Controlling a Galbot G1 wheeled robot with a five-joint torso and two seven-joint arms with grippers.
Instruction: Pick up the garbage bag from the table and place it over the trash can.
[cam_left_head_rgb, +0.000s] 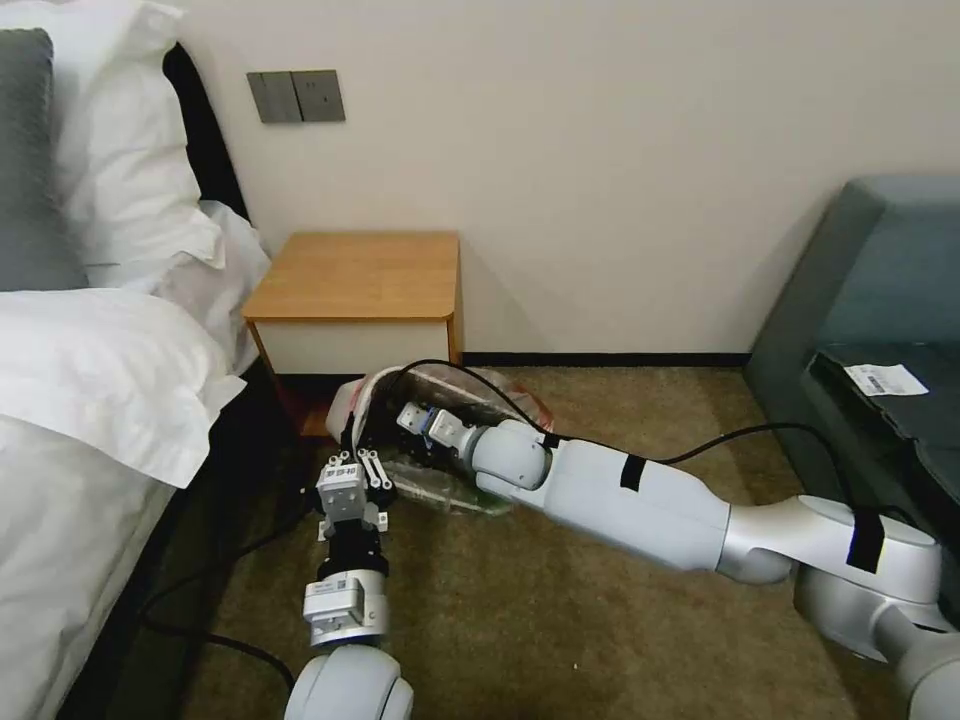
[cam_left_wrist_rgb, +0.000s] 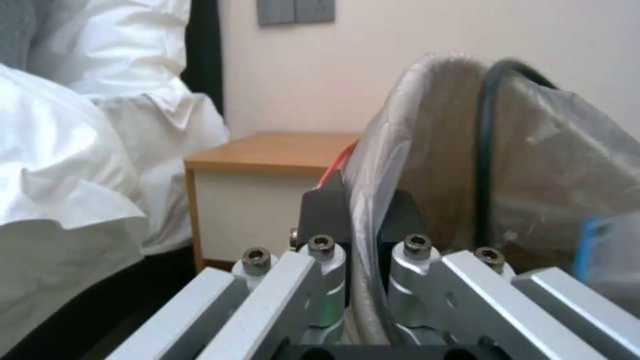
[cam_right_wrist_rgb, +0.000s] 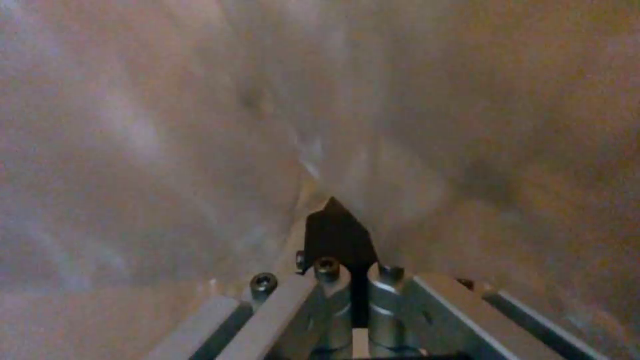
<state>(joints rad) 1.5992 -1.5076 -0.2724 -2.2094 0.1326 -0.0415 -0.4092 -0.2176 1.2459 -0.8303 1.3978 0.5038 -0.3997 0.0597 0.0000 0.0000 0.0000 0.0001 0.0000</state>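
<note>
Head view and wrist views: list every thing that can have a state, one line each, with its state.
Thin transparent plastic garbage bag with a red edge: off the nightstand, draped over the bin's rim.
Beige-white plastic trash can: on the carpet, bag over it.
Light-brown wooden nightstand: white drawer shut.
Left gripper: shut on the garbage bag and rim.
Right gripper: inside the bag, shut.

Soft, even light; blurry wrist views.

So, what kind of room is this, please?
Probably a bedroom, maybe in a hotel: a bed with white pillows, a wooden nightstand beside it, and carpet on the floor.
</note>
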